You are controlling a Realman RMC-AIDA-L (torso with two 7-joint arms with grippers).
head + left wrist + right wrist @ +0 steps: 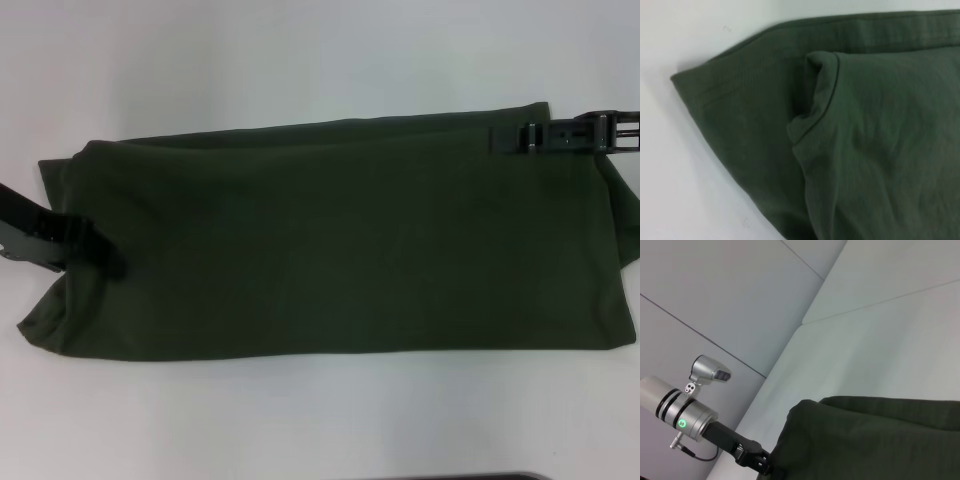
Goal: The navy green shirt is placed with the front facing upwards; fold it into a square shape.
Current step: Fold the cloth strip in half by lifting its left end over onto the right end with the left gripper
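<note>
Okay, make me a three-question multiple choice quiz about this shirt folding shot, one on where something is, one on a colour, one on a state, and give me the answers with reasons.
1. Where is the left gripper?
A. at the left end of the dark olive-green cotton shirt
B. on the shirt's middle
C. off the white table

2. What colour is the shirt's upward face?
A. plain dark green
B. cream
C. blue

3. What state is the shirt in?
A. spread fully open with both sleeves out
B. folded into a long band across the table
C. hanging in the air

Answers:
1 A, the head view shows the black fingers over the shirt's left edge, while the right gripper sits at the far right corner.
2 A, no lettering shows on top.
3 B, layered edges show along the far side and the left wrist view shows a doubled layer.
</note>
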